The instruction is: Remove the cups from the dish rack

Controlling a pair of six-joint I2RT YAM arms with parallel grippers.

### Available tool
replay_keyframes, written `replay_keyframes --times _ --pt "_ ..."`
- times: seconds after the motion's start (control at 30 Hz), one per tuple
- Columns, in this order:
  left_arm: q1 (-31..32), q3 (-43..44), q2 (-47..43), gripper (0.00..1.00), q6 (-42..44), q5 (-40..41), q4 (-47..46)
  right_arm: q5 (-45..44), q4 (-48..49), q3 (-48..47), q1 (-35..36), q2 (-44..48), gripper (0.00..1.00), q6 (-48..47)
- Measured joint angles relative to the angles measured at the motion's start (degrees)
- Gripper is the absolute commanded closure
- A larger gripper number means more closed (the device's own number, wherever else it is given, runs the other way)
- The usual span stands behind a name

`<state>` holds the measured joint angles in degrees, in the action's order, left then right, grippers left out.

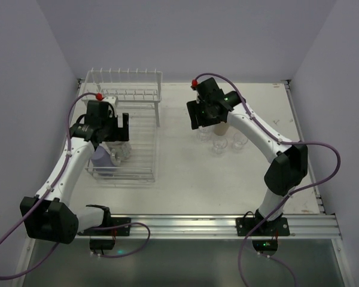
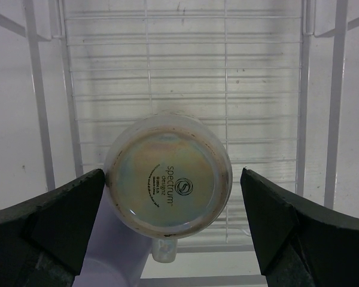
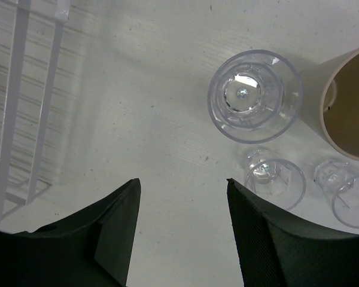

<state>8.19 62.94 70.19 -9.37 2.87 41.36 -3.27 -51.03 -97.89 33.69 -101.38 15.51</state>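
Note:
The white wire dish rack [image 1: 145,156] stands at the left. In its lower basket a white mug [image 2: 167,182] sits upside down, handle toward me, with a lavender cup [image 2: 105,260] against its left side; both show in the top view, mug [image 1: 122,153] and lavender cup [image 1: 102,160]. My left gripper [image 2: 173,172] is open, its fingers on either side of the mug's base and above it [image 1: 113,140]. My right gripper [image 3: 182,180] is open and empty over bare table [image 1: 204,116]. The tan tumbler [image 3: 350,110] and three clear glasses [image 3: 254,95] stand upright on the table. The salmon-pink mug is out of view.
The rack's raised shelf with prongs [image 1: 128,92] is behind the left gripper. The rack's corner wires [image 3: 24,119] lie to the left of the right gripper. Two small glasses [image 3: 275,182] stand close to its right finger. Grey walls enclose the table.

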Motion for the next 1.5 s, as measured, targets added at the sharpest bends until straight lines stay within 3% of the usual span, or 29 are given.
replay_keyframes --times 0.87,0.97,1.07,1.1,1.13,1.2,1.23,1.27,1.5 --pt "0.0 -2.7 3.3 0.01 -0.5 0.2 -1.6 1.4 2.7 5.4 0.0 2.6 0.37 -0.2" --pt "0.0 -2.9 3.4 0.10 -0.5 0.1 -1.9 1.4 2.8 5.4 0.0 2.6 0.37 -0.2" --pt "0.0 -2.9 3.4 0.45 -0.7 0.2 -2.1 1.4 2.9 5.5 0.0 2.6 0.37 -0.2" --pt "0.0 -2.9 3.5 0.69 -0.6 0.1 -2.2 1.4 3.0 5.5 0.0 2.6 0.37 -0.2" --pt "0.0 -2.9 3.5 0.82 -0.7 0.1 -2.3 1.4 3.1 5.6 0.0 2.6 0.37 -0.2" --pt "0.0 -2.9 3.5 1.00 -0.7 0.0 -2.4 1.3 3.1 5.7 0.0 2.6 0.35 -0.2" --pt "0.0 -2.9 3.5 1.00 -0.7 0.0 -2.4 1.2 3.2 5.7 0.0 2.7 0.06 -0.2" --pt "0.0 -2.9 3.5 1.00 -0.7 0.0 -2.4 1.0 3.4 6.0 0.0 2.8 0.01 0.1" --pt "-0.1 -2.9 2.1 1.00 -1.8 -3.4 -2.3 2.2 6.3 10.5 0.0 7.5 0.01 0.0"
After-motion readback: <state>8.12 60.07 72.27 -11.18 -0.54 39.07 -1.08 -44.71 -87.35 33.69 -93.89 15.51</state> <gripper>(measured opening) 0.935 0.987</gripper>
